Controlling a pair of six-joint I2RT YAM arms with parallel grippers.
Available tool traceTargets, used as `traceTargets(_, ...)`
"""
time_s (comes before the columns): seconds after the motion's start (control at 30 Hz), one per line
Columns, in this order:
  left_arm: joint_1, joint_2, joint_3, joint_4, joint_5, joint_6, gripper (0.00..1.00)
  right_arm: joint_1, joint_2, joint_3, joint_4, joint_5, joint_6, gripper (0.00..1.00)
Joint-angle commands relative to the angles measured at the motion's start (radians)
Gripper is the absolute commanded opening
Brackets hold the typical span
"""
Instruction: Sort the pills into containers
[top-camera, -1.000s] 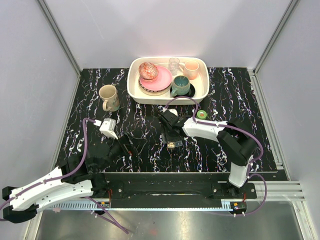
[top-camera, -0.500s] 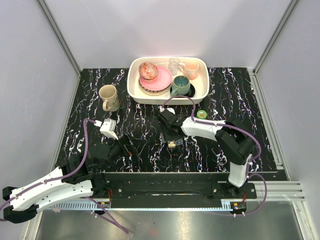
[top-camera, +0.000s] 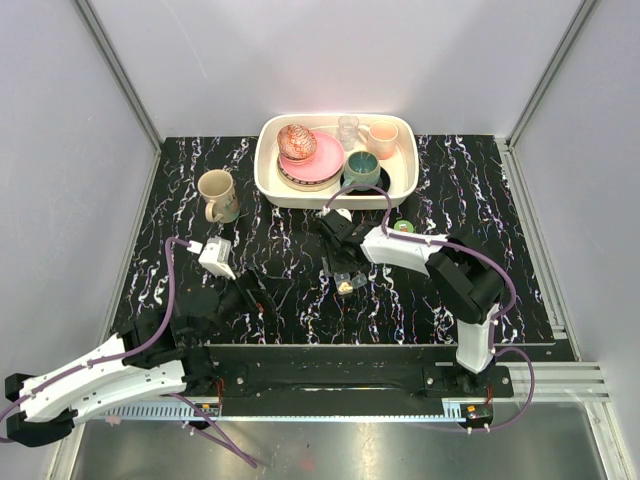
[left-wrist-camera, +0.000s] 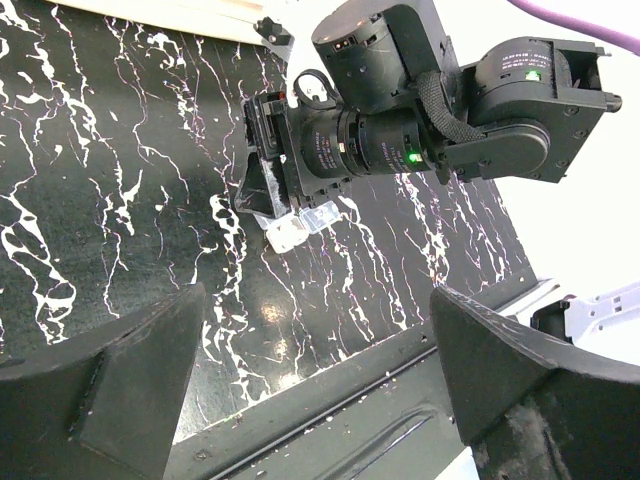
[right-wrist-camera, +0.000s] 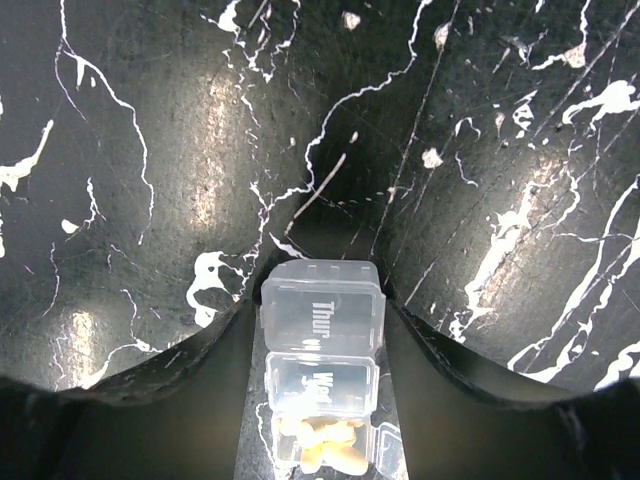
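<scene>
The containers (right-wrist-camera: 322, 330) are a clear strip of three square compartments, two lids marked "Thur" and "Wed". It lies lengthwise between my right gripper's (right-wrist-camera: 322, 300) fingers, which are closing on its sides. Yellow pills (right-wrist-camera: 325, 445) fill the nearest compartment, whose lid stands open. From above, the strip (top-camera: 345, 284) sits mid-table under the right gripper (top-camera: 341, 266), pills (top-camera: 346, 288) showing yellow. The left wrist view shows the same strip (left-wrist-camera: 295, 225) at the right arm's tip. My left gripper (top-camera: 247, 296) (left-wrist-camera: 320, 400) stands wide open with nothing in it, near the front edge.
A white tub (top-camera: 268, 172) of plates, cups and a mug stands at the back. A beige mug (top-camera: 217, 195) is at the back left. A green bottle (top-camera: 403, 228) sits behind the right arm. The left wrist's white camera block (top-camera: 217, 256) is left of centre.
The right arm has drawn a little toward the tub, and the strip has shifted slightly with it. The left arm has not moved.
</scene>
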Motion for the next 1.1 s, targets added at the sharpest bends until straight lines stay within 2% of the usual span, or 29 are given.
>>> traceTargets(0.0, 0.0, -0.007, -0.011, 0.017, -0.029, -0.006, 0.99, -0.014, 0.034, 0.021, -0.009, -0.009, -0.006, 0.58)
traceTargets(0.07, 0.0, -0.005, -0.011, 0.017, -0.031, -0.004, 0.99, -0.014, 0.035, 0.02, -0.012, -0.009, -0.017, 0.54)
traceTargets(0.3, 0.0, -0.014, -0.015, 0.017, -0.029, -0.006, 0.99, -0.014, 0.046, 0.018, -0.021, -0.031, -0.043, 0.53)
traceTargets(0.43, 0.0, -0.022, -0.018, 0.017, -0.028, -0.006, 0.99, -0.014, 0.052, 0.018, -0.033, -0.035, -0.058, 0.6)
traceTargets(0.57, 0.0, -0.025, -0.018, 0.018, -0.028, -0.006, 0.99, -0.013, 0.057, 0.018, -0.044, -0.04, -0.064, 0.58)
traceTargets(0.87, 0.0, -0.024, -0.015, 0.017, -0.029, -0.004, 0.99, -0.014, 0.064, 0.026, -0.066, -0.025, -0.084, 0.18)
traceTargets(1.07, 0.0, -0.025, -0.015, 0.017, -0.028, -0.003, 0.99, -0.014, 0.02, 0.037, -0.082, -0.011, -0.106, 0.06)
